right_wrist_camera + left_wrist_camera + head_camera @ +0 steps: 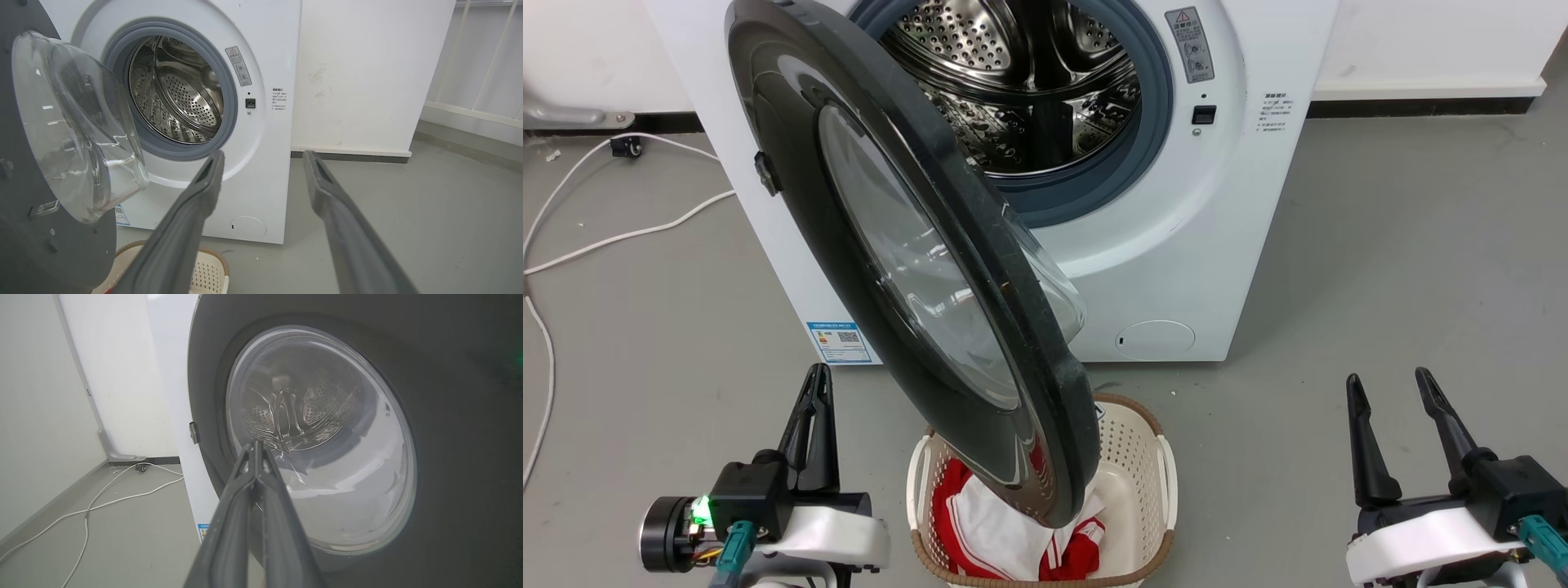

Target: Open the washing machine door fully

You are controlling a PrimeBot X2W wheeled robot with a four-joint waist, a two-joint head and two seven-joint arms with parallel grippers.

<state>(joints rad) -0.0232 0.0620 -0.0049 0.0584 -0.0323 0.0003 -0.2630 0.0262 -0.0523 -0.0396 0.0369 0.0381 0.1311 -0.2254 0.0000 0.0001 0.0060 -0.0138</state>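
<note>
One blue label [838, 341] on washing machine [1176, 245] (print unreadable); washing machine door [907, 269] ajar; left tool [818, 373] closed, right tool [1387, 377] spread.

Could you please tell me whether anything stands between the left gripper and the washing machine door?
Nothing visible does. The left gripper, jaws shut, points straight at the outer face of the washing machine door, with open air between them.
</note>
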